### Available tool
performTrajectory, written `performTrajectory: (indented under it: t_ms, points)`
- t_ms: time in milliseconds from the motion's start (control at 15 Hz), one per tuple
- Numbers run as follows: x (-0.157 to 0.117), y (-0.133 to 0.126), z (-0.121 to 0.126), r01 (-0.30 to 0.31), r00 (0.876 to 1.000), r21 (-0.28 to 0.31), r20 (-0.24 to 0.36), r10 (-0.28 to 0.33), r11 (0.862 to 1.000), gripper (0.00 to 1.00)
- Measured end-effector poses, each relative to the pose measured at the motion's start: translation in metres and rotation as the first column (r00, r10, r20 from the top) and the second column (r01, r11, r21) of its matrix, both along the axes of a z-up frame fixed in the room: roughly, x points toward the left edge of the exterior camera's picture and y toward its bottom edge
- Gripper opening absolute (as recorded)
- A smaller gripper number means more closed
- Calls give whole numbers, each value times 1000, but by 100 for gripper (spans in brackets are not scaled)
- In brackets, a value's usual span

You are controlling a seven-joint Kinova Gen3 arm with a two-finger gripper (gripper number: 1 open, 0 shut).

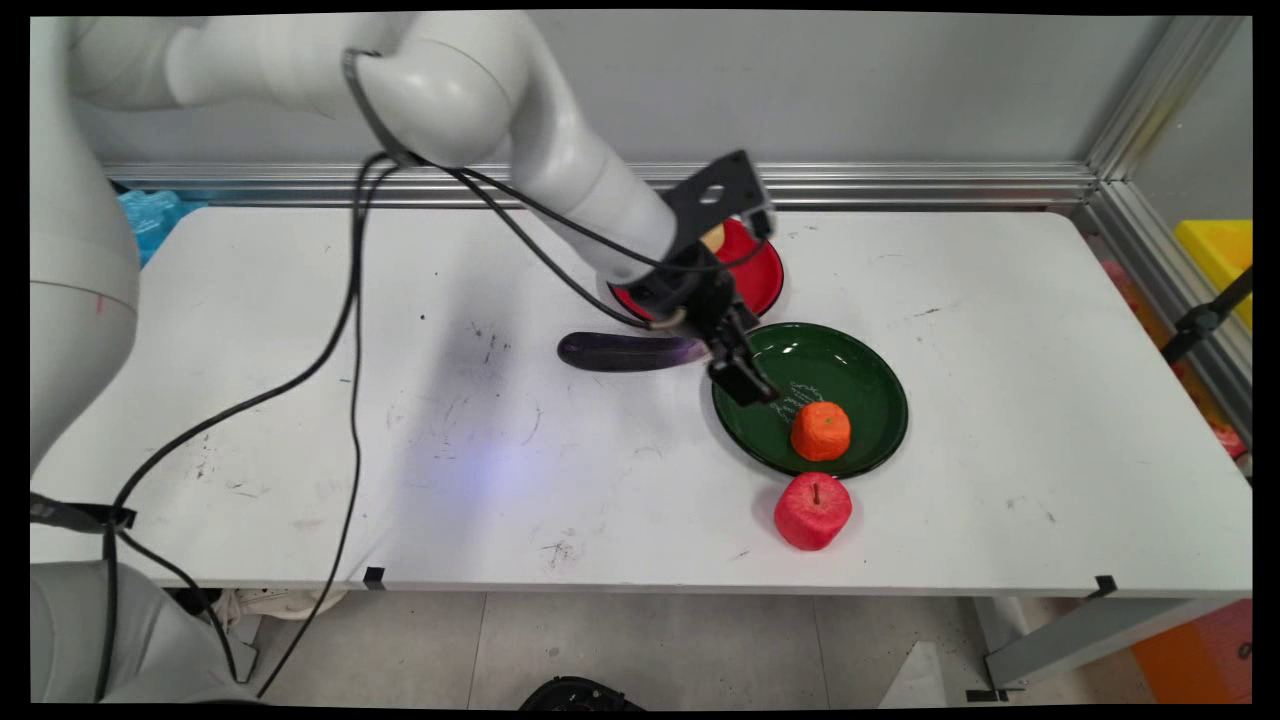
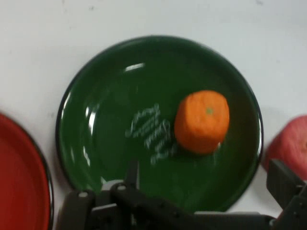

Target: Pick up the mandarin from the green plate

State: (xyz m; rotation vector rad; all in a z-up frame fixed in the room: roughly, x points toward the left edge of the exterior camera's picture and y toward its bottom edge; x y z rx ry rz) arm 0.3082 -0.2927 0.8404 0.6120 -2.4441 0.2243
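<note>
**Gripper over the green plate**

The gripper (image 1: 745, 378) hovers above the green plate (image 1: 870, 380) — fingers spread, holding nothing. An orange (image 1: 821, 431) sits on the plate toward 5 o'clock. An apple (image 1: 812, 511) lies at the plate's 6 o'clock, an eggplant (image 1: 625, 351) at 9, a red plate (image 1: 760, 280) at 11.

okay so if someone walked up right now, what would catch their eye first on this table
Probably the orange sitting on the green plate, with the gripper above the plate's left rim. Next, the red apple on the table just in front, and the dark eggplant left of the plate.
</note>
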Motion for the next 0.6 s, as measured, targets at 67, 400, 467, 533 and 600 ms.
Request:
performTrajectory:
  t_ms: [67, 400, 467, 533, 600]
  points:
    - [-7, -2, -4, 4, 1000, -10, -4, -4, 1000, 100]
    - [-35, -9, -29, 17, 1000, -41, -8, -17, 999, 100]
    - [-40, -10, -36, 19, 1000, -47, -7, -20, 999, 100]
    - [-43, -11, -40, 21, 1000, -49, -7, -21, 999, 100]
    - [-46, -11, -44, 21, 1000, -52, -6, -22, 998, 100]
